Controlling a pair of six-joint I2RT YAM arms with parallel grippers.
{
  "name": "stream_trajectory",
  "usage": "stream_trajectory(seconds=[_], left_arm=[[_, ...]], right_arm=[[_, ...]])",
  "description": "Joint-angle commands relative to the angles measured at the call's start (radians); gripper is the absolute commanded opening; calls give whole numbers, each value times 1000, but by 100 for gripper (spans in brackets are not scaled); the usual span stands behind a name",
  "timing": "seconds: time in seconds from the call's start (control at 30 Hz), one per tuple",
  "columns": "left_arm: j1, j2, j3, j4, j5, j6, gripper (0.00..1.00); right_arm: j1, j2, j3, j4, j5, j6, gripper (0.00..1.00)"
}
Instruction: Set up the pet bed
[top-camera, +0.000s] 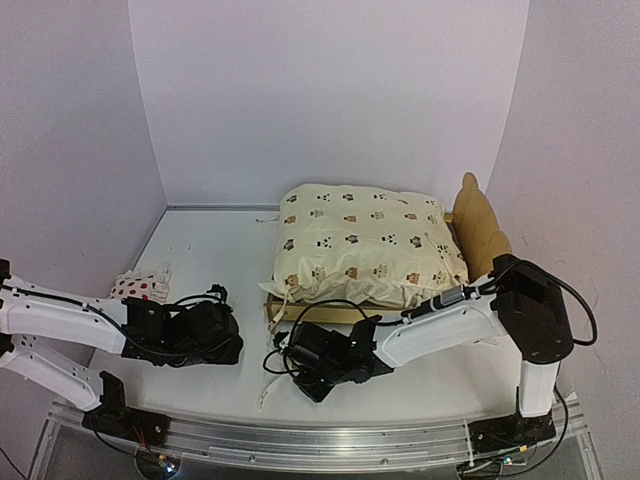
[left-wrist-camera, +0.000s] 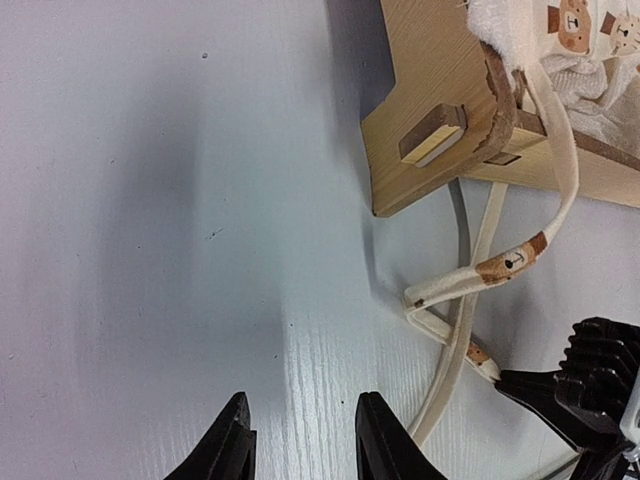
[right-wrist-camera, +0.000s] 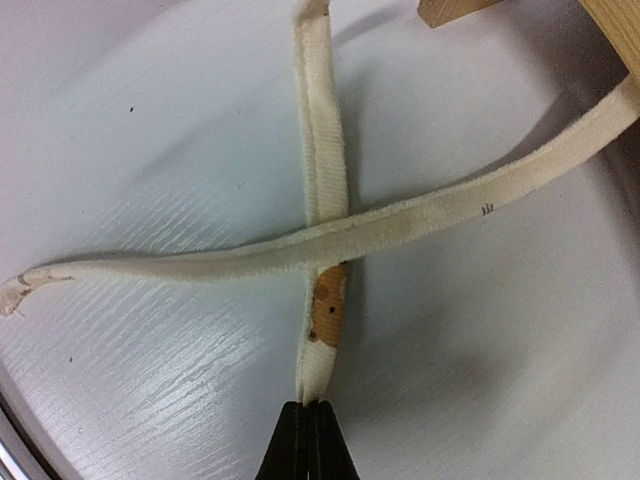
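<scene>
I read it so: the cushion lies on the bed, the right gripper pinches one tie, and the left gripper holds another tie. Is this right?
Not quite: the left gripper holds nothing. The left wrist view shows it open and empty above the table. The cushion does lie on the bed, and the right gripper does pinch one tie.

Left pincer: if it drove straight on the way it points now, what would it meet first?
Likely nothing: ahead of the left pincer the wrist view shows only bare table. A corner of the pet bed and a cushion tie lie beside that line, though depth is hard to judge.
</scene>
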Motion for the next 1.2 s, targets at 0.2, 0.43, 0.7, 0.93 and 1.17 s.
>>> stream_trajectory(seconds=[0.2, 0.43, 0.7, 0.93, 1.17], left_arm=[[-3, 4, 48, 85, -11, 70, 39], [-3, 58, 74, 133, -20, 106, 39], [7, 126, 85, 201, -16, 132, 39], [63, 150, 55, 277, 32, 156, 37], [133, 172, 12, 415, 142, 220, 32]], right_arm=[[5, -127, -75, -165, 98, -19, 0], [0, -208, -56, -239, 130, -41, 0], [-1, -267, 33, -301, 243, -126, 0], [-36, -245, 115, -323, 274, -161, 0], [-84, -198, 124, -253, 207, -128, 0]])
